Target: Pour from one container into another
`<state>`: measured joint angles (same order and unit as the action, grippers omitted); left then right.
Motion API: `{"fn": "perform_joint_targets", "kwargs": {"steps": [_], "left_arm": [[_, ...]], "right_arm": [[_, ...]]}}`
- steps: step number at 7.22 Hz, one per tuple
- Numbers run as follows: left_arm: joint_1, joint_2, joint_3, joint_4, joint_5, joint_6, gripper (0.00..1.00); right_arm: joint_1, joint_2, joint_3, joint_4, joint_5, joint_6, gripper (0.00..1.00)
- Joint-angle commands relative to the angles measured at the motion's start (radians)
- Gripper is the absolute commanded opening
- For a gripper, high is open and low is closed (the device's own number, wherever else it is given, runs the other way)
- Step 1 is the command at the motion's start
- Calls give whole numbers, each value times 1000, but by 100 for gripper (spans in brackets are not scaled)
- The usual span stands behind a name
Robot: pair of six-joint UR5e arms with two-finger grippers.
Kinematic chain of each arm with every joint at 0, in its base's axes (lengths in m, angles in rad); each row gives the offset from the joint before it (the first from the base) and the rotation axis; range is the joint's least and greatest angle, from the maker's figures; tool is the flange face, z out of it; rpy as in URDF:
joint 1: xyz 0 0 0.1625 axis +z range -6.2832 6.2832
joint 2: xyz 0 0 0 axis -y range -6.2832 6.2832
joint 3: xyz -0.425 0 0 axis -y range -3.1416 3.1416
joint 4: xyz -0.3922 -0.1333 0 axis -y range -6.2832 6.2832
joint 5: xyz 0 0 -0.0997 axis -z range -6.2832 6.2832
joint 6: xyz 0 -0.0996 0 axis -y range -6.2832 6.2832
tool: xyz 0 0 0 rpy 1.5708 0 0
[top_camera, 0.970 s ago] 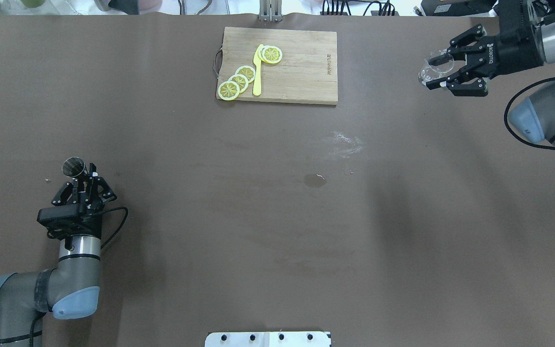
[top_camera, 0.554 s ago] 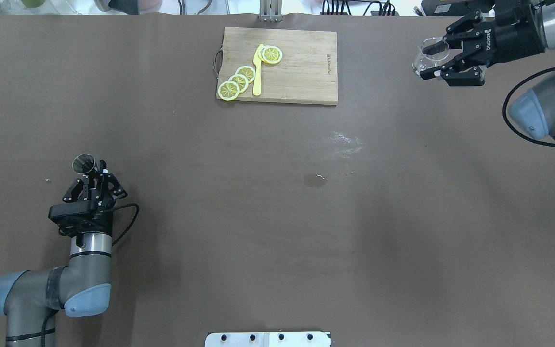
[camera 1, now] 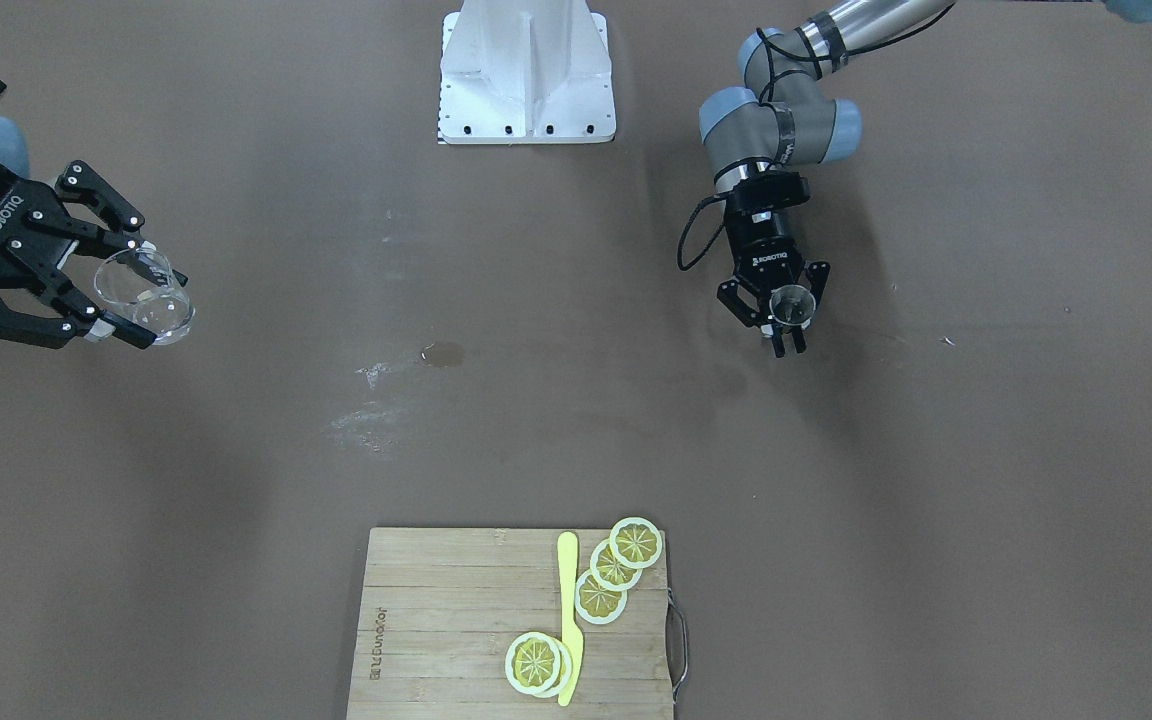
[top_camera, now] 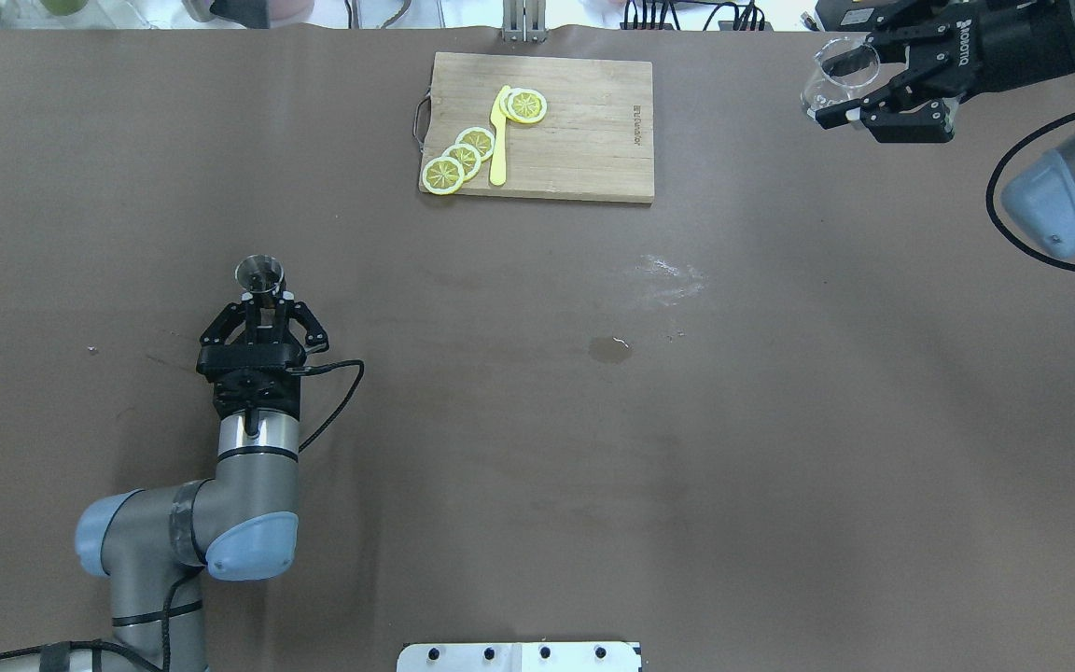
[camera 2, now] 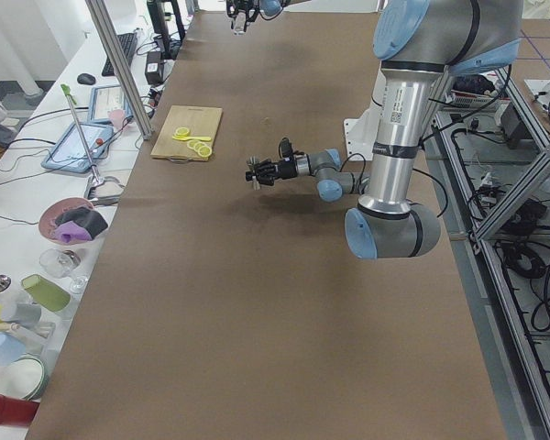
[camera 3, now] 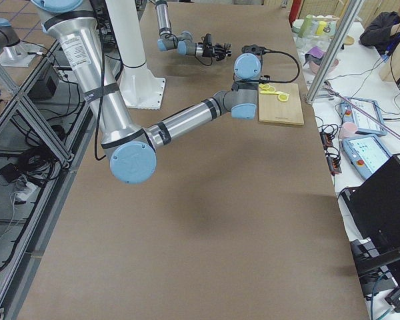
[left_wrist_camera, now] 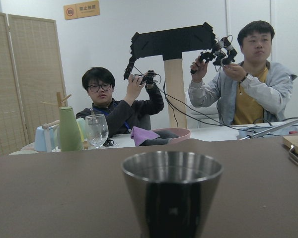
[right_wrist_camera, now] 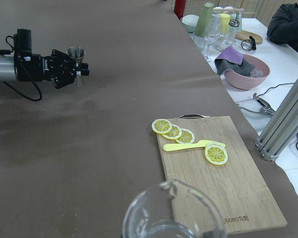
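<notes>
While my left pincer (top_camera: pixel 262 297) pinches the steel cup (top_camera: pixel 259 273) low on its body, the cup stands upright, rim up. It is over the left half of the table (top_camera: pixel 519 485), about midway between my side and the far edge. Its foot is clear of the table.

My right pincer (top_camera: pixel 834 91) is clamped on the glass jug (top_camera: pixel 822 82), fingers gripping its clear wall, up at the far right corner of the table. Cup and jug are well apart, with a good stretch of the table between them.

At the far edge, near the middle, lies a wooden cutting board (top_camera: pixel 584 131). It bears some lemon slices (top_camera: pixel 463 157) and a yellow knife (top_camera: pixel 498 140). A small damp spot (top_camera: pixel 608 349) and a pale smear (top_camera: pixel 668 278) mark the brown cover right of the middle.
</notes>
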<state>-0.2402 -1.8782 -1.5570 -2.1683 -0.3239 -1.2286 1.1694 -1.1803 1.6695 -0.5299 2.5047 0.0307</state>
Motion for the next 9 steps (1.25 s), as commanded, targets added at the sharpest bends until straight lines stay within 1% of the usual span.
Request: {"fn": "perform_joint_targets", "kwargs": {"steps": [1, 2, 3, 4, 5, 6, 7, 8, 9], "left_arm": [[-10, -114, 43, -168, -65, 329, 5], [-48, -148, 58, -267, -164, 489, 4], [-82, -189, 61, -316, -246, 600, 4], [-114, -231, 63, -318, -314, 692, 4], [-154, -318, 83, -317, -404, 809, 3], [-162, -443, 189, -317, -424, 883, 3], [-165, -513, 251, -318, -429, 893, 0], [-169, -522, 245, -324, -479, 893, 0], [-174, -524, 242, -327, -491, 893, 0]], "right_arm": [[-7, -1, 39, -51, 0, 0, 0], [-11, 10, 65, -117, 0, -2, 0], [-22, 7, 72, -133, -1, -30, 0], [-24, 1, 72, -145, 3, -64, 0], [-36, 2, 94, -206, -7, -84, 0], [-42, 1, 145, -319, -35, -185, 0], [-50, 1, 186, -440, -38, -290, 0], [-53, 2, 206, -515, -38, -352, 0], [-54, -2, 223, -556, -49, -377, 0]]}}
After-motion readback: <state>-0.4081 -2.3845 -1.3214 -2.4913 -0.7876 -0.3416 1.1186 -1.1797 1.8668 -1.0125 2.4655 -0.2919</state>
